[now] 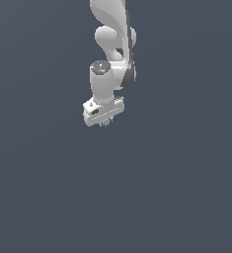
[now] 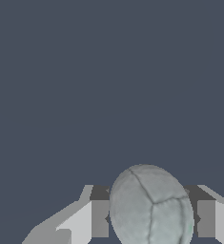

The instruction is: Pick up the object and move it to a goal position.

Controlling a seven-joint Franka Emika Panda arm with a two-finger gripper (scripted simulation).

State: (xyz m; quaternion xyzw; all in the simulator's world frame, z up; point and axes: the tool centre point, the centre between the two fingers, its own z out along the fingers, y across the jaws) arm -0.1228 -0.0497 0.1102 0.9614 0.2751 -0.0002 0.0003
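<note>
Wrist view shows one ball (image 2: 151,207), pale grey with a faint green tinge and dark seam lines across a mottled skin. It sits between two fingers (image 2: 100,217), one on either side of it; each finger shows a dark upper pad and a lighter grey face. The ball's edges overlap the inner faces of both fingers, so the gripper (image 2: 153,217) is clamped on the ball with the fingers held apart only by the ball itself. Beyond the ball there is only flat, dark blue-grey ground, with no second thing on it.

In the exterior view there is one arm (image 1: 112,34), white with dark joints, coming down from the top edge slightly to the exterior view's left of centre. Its wrist ends in the white gripper (image 1: 104,121), which points downward. The fingers themselves are too small and hidden under the hand to count there. At the lower edge of the hand a tiny greyish speck, the ball (image 1: 105,122), just shows, touching the hand's underside. Whether a worktop lies under it I cannot tell: the background is one even dark blue-grey with no edge, shadow or horizon. In total: one arm, one gripper, two fingers, one ball.
</note>
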